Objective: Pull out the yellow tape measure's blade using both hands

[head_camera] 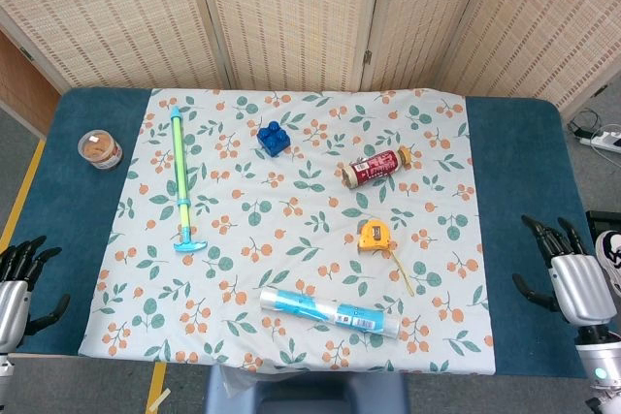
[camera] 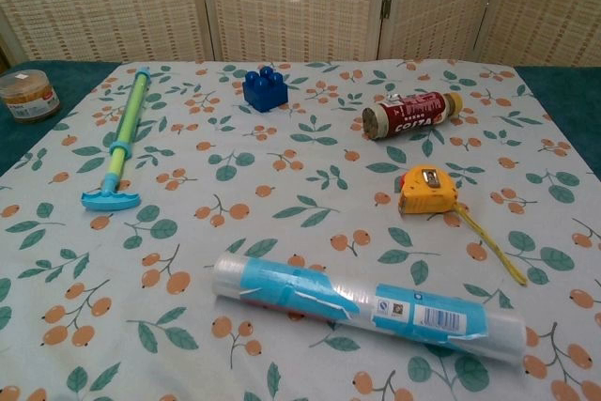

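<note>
1. The yellow tape measure (head_camera: 373, 235) lies on the floral cloth (head_camera: 291, 143), well apart from both sets of fingers: far inboard of the right hand (head_camera: 572, 283), farther still from the left hand (head_camera: 17, 288). A short run of blade (head_camera: 403, 269) already trails from the case toward the near edge and the right hand's side.

2. Both hands hang near the near table corners above the blue table cover (head_camera: 514, 162), fingers spread and holding nothing. The left hand is cut by the frame edge, so its fingers probably hang loose, though I cannot be sure of all of them.

3. Handling, as a judgement: the case looks compact, hard and fairly smooth, likely to skid on cloth if only pushed, so one hand should wrap its sides. The blade is thin, springy and narrow; pinch it at the free tip and pull straight, or it may kink or snap back.

4. The head view shows both hands and the whole layout. The chest view shows neither hand, but gives the case's metal clip and the blade's exit plainly, plus the Costa bottle (camera: 413, 113) beyond the case and the wrapped roll (camera: 366, 305) on its near side.
</note>
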`<state>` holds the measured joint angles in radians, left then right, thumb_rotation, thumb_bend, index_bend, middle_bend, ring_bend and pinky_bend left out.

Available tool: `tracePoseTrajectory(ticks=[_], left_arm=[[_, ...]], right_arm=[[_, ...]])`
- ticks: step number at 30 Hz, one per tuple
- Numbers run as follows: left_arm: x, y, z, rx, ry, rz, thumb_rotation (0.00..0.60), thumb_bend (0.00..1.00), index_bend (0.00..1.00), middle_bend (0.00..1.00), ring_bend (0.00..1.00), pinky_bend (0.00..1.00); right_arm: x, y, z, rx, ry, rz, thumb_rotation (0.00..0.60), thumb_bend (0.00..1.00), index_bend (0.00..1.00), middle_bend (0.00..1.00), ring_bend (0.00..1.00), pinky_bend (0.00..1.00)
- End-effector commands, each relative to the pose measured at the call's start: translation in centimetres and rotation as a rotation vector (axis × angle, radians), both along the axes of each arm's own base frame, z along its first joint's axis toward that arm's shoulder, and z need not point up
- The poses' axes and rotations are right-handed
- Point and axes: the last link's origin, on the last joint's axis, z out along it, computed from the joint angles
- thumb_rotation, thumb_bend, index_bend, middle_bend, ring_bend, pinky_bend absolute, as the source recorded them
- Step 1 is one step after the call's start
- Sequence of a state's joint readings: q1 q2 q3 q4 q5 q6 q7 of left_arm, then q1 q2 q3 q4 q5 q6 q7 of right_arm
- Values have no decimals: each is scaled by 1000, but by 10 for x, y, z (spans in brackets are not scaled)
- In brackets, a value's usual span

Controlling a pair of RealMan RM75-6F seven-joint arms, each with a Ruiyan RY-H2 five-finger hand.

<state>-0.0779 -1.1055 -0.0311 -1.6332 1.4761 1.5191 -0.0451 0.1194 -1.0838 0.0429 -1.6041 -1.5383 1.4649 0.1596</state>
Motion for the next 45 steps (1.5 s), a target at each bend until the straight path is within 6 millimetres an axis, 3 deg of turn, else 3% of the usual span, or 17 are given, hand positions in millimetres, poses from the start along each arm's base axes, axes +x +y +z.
tracePoseTrajectory(ticks=[1,8,12,18,27,35,45], left_arm=[[1,0,0,-2,-1,-2,600,361,227,111,81,0],[4,-1,-1,-9,-15,-15,600,335,222,111,81,0],[5,-2,-1,-11,-19,-16,600,320,219,111,79,0],[5,-4,1,-3,-21,-16,600,319,219,111,79,0],[6,-7,1,7,-28,-23,600,316,236,111,79,0],[4,-9,2,13,-25,-14,600,316,236,111,79,0],[3,-8,2,12,-21,-3,600,316,236,111,79,0]], right_arm=[[3,-4,-2,20,14,-1,600,359,73,175,182,10],[23,-28,-24,132,60,17,600,359,58,171,182,10],[37,-49,-47,230,108,18,600,359,0,112,152,10],[59,-81,-84,351,173,43,600,359,0,30,75,10],[86,-120,-134,459,247,63,600,358,0,63,88,10],[95,-140,-167,493,289,60,600,359,0,87,94,10],[105,-154,-192,505,309,69,600,358,18,139,124,10]])
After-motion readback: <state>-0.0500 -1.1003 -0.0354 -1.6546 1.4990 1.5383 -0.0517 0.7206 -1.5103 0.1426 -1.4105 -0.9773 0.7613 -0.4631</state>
